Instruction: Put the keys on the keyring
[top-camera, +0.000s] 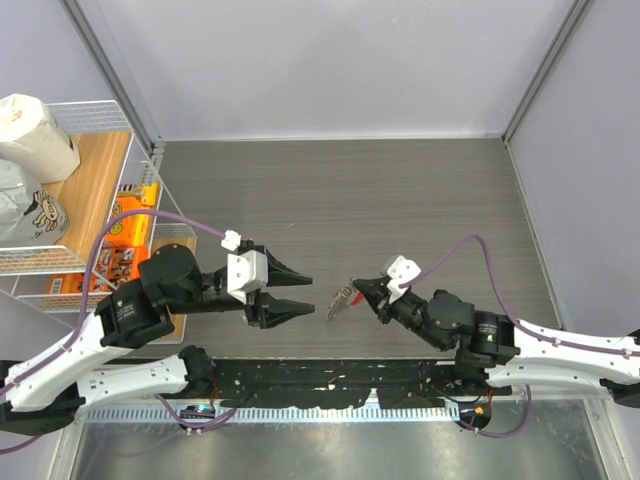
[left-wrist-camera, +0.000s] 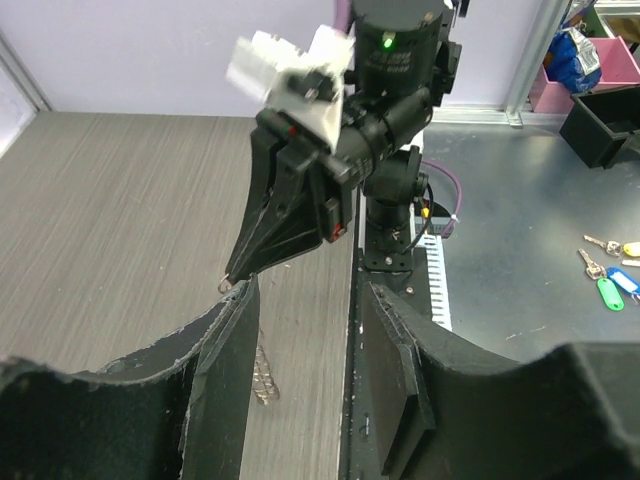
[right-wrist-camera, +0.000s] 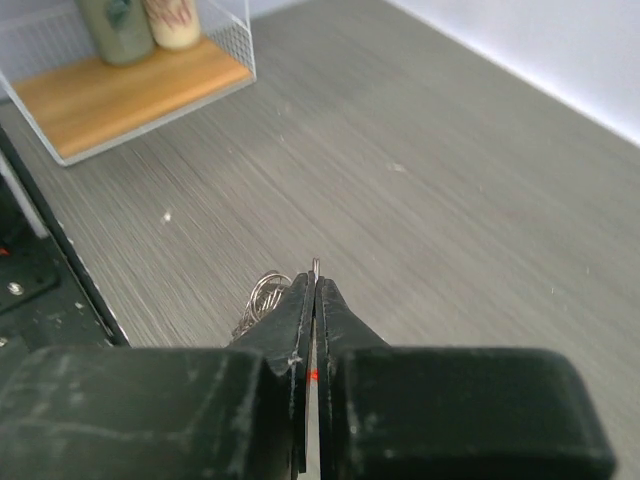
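My right gripper (top-camera: 358, 293) is shut on the keyring (top-camera: 342, 299). A speck of its red strip (right-wrist-camera: 314, 376) shows between the closed jaws, and a thin metal edge pokes out past the tips. Its silvery coiled rings (right-wrist-camera: 261, 295) hang just left of the fingers, well above the table. My left gripper (top-camera: 302, 293) is open and empty, facing the right gripper across a small gap. In the left wrist view the chain (left-wrist-camera: 265, 374) hangs beyond my open fingers (left-wrist-camera: 232, 330), below the right gripper's tips (left-wrist-camera: 236, 276). No key with a black head shows in any view.
A wire rack with a wooden shelf (top-camera: 92, 190), bags and boxes stands at the left edge of the grey table (top-camera: 400, 190). Loose keys with coloured tags (left-wrist-camera: 606, 276) lie on a metal surface beyond the arm bases.
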